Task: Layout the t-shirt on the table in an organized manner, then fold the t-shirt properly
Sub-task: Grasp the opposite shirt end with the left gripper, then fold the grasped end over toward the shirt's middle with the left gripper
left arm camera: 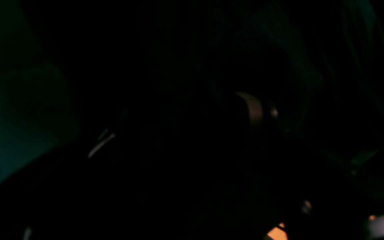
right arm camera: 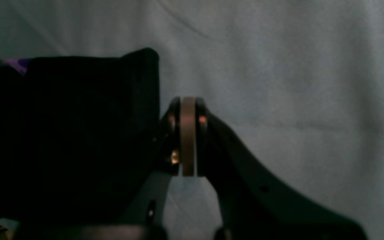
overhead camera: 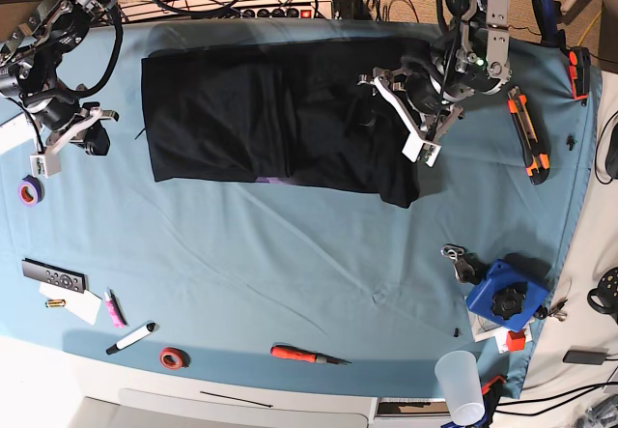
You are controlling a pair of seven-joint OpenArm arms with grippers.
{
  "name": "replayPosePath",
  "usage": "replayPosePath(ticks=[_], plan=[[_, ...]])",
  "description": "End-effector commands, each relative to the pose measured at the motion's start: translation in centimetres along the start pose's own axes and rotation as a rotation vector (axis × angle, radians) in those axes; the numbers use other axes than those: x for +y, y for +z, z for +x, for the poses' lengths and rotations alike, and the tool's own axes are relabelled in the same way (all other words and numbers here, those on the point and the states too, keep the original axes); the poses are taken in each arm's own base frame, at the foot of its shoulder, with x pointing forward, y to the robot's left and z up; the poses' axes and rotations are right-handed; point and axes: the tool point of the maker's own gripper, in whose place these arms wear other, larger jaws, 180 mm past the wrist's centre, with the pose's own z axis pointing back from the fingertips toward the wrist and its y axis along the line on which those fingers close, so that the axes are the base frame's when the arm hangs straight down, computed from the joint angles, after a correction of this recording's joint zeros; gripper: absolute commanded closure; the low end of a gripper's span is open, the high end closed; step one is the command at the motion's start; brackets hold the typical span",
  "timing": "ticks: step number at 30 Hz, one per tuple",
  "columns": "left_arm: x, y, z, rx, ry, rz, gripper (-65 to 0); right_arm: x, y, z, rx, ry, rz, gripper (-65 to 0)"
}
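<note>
Near half of the table [overhead camera: 290,283] bare of the t-shirt [overhead camera: 222,119], which lies across the far half, long axis left–right. Left hand [overhead camera: 410,109], jaws apart, stands over its right end. Right hand [overhead camera: 72,136], jaws together and empty, sits just off its left edge.

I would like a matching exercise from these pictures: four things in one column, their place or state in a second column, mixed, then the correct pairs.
Things:
1. t-shirt
2. left hand
3. right hand
4. red screwdriver

Place or state:
A. shut, empty, beside the shirt's edge
B. lying near the table's front edge
C. open, over the black fabric
D. spread across the far half of the table

Pairs: 1-D, 2-C, 3-A, 4-B
</note>
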Motion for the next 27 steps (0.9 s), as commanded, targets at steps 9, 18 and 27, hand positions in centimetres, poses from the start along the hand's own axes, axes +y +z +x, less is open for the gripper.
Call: replayPosePath(ticks=[9, 18, 27], plan=[[1.1, 0.0, -0.8, 0.063, -0.038, 0.079, -33.1, -0.2, 0.6, 1.7, -0.055, 0.024, -0.007, -0.8], [3.4, 2.4, 3.3, -0.018, -0.232, 0.276, -34.2, -0.2, 0.6, 1.7, -0.055, 0.024, -0.007, -0.8], [4.8, 0.8, 0.3, 0.061, -0.192, 0.291, -42.2, -0.2, 0.6, 1.7, -0.056, 0.024, -0.007, -0.8]])
